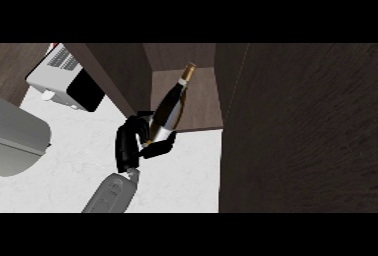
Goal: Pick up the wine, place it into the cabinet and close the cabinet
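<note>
The wine bottle (pixel 170 107) is dark with a gold-foil neck and slants up and to the right. Its neck reaches in over the brown cabinet shelf (pixel 201 112). My left hand (pixel 131 142) is shut on the bottle's lower end, fingers on its left side and thumb under its base. The base still hangs just outside the shelf's front edge, over the white counter (pixel 181 172). The cabinet's dark door (pixel 295 130) stands open and fills the right side of the view. My right hand does not show.
A white microwave (pixel 63 80) with a black door sits at the upper left. A large grey rounded object (pixel 18 137) stands at the left edge. The cabinet's left wall (pixel 118 75) rises just beside my hand.
</note>
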Tool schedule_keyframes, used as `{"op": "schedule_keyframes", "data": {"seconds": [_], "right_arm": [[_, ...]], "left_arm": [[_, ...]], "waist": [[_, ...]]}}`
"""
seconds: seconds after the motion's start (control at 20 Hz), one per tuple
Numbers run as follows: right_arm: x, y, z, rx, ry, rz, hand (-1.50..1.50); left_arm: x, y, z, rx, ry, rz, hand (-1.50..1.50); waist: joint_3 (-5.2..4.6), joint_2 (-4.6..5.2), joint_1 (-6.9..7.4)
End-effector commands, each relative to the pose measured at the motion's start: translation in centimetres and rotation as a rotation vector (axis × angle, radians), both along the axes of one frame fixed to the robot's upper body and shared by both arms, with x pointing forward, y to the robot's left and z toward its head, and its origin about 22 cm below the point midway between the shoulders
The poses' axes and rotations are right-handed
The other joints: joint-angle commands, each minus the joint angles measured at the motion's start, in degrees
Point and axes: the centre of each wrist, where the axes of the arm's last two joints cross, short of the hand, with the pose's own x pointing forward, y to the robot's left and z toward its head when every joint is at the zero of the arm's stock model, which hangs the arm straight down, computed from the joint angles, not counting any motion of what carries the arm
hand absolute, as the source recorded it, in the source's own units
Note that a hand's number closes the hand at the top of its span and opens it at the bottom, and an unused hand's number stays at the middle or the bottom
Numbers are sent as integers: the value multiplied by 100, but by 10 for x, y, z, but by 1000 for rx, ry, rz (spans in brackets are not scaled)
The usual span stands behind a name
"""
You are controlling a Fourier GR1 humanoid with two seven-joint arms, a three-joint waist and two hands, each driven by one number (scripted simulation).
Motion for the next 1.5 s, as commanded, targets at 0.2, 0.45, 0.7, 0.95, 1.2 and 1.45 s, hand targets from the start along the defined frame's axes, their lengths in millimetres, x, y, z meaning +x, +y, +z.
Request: {"op": "schedule_keyframes", "data": {"seconds": [0.2,0.45,0.7,0.95,1.2,1.45], "right_arm": [[-5,-1,9,35,-17,30,-150],[-10,-4,11,36,-17,28,-150],[-10,-3,9,32,-10,50,-150],[-8,-6,5,27,-9,46,-150],[-2,-3,1,66,-30,59,-150],[-13,-11,11,45,-30,54,-150]], "left_arm": [[61,-33,40,-75,54,-98,150],[80,-36,41,-63,19,-43,150],[87,-48,51,131,-27,-90,150],[98,-50,54,256,-43,-123,150],[119,-79,81,253,-34,-142,150],[127,-78,86,230,-3,-109,150]], "waist": [[-103,209,-214],[-109,211,-166],[-88,185,-248],[-89,212,-267],[-97,237,-245],[-100,229,-294]]}}
